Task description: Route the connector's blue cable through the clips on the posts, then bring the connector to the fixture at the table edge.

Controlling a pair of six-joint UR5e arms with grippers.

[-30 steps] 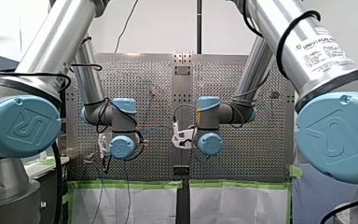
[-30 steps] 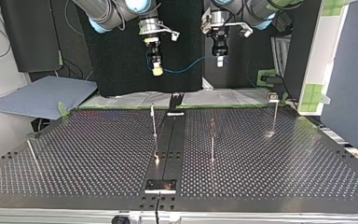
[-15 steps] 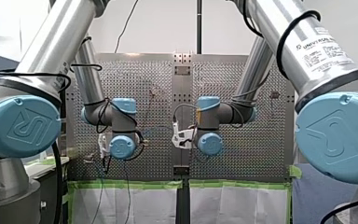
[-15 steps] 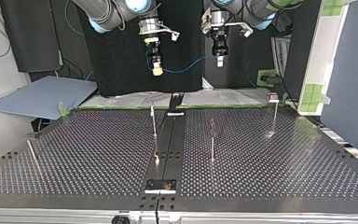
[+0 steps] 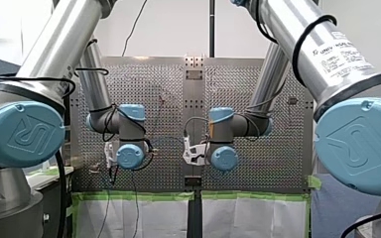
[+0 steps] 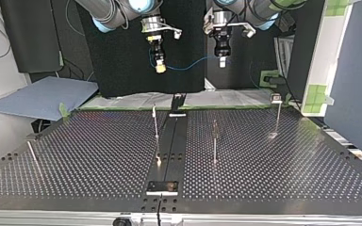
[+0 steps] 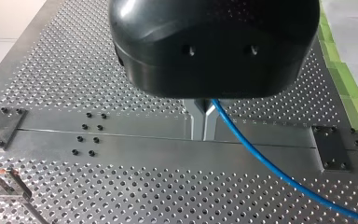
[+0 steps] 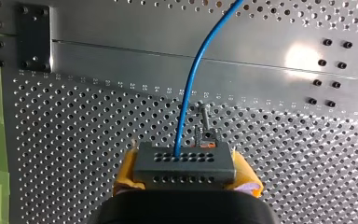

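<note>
In the right wrist view, my right gripper (image 8: 185, 176) is shut on the grey connector (image 8: 185, 167), with yellow pads (image 8: 127, 176) on both sides. The blue cable (image 8: 189, 93) leaves the connector's face and runs ahead over the perforated table. My left gripper (image 7: 204, 125) has its metal fingers shut on the blue cable (image 7: 265, 161), which trails off beside it. In the top view both grippers hang high above the far edge: my right gripper (image 6: 160, 68) at the left, my left gripper (image 6: 222, 62) at the right, with the cable (image 6: 188, 67) sagging between them.
Thin posts stand on the table in the top view: one (image 6: 155, 123) near the centre rail, one (image 6: 214, 140) right of it, one (image 6: 277, 115) far right, and a leaning one (image 6: 33, 157) at the left. A plate (image 6: 162, 187) sits at the near edge. A clip post (image 8: 206, 126) lies below the connector.
My right arm has shifted a little: in the top view its gripper has risen slightly and moved right, with the connector. My left arm has stayed put.
</note>
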